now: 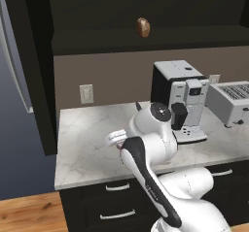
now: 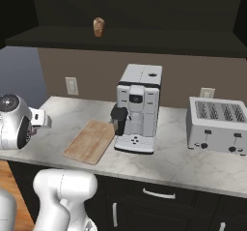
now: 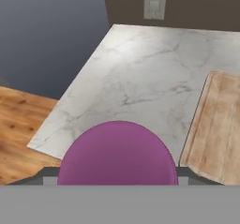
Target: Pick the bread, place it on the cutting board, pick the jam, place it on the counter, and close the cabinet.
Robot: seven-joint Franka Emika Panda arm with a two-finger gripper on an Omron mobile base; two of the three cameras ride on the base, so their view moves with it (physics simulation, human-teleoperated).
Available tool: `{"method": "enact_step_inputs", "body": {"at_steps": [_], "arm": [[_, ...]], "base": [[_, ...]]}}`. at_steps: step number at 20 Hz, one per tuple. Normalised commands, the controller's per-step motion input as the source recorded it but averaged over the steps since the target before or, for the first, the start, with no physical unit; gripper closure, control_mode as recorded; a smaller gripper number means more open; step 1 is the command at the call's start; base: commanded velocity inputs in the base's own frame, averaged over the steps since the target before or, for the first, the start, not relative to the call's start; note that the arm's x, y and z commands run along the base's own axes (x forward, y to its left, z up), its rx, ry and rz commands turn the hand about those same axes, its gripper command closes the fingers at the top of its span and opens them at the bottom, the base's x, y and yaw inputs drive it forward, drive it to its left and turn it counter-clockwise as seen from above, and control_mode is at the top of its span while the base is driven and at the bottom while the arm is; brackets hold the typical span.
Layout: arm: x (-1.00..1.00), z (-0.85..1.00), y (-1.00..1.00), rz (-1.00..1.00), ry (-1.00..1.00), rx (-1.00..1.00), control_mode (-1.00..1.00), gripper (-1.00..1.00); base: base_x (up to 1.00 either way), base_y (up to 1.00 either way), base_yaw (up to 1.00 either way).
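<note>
Jam (image 3: 117,153) is what you carry now: the purple jar sits close against the hand camera, so the gripper seems clenched on it, above the left part of the counter (image 3: 140,78), beside the cutting board (image 3: 218,124). The bread (image 2: 99,26) stands on the cabinet shelf (not on the board). Next, lower the jar onto bare marble and release it gently.

Glossy white rounded arm (image 1: 160,143); black joint caps and stripe.
</note>
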Motion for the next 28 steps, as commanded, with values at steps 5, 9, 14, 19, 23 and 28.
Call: {"method": "enact_step_inputs", "body": {"at_steps": [5, 9, 14, 19, 23, 28], "arm": [[0.45, -0.23, 0.15, 0.00, -0.02, 0.00, -1.00, 1.00], [0.48, -0.20, 0.03, 0.00, -0.02, 0.00, -1.00, 1.00], [0.44, -0.21, 0.01, 0.00, -0.02, 0.00, -1.00, 1.00], [0.35, -0.27, 0.08, 0.00, 0.00, 0.00, -1.00, 1.00], [0.30, -0.30, 0.11, 0.00, 0.00, 0.00, -1.00, 1.00], [0.30, -0.29, 0.11, 0.00, 0.00, 0.00, -1.00, 1.00]], "base": [[0.00, 0.00, 0.00], [0.00, 0.00, 0.00], [0.00, 0.00, 0.00], [0.00, 0.00, 0.00], [0.00, 0.00, 0.00], [0.00, 0.00, 0.00]]}}
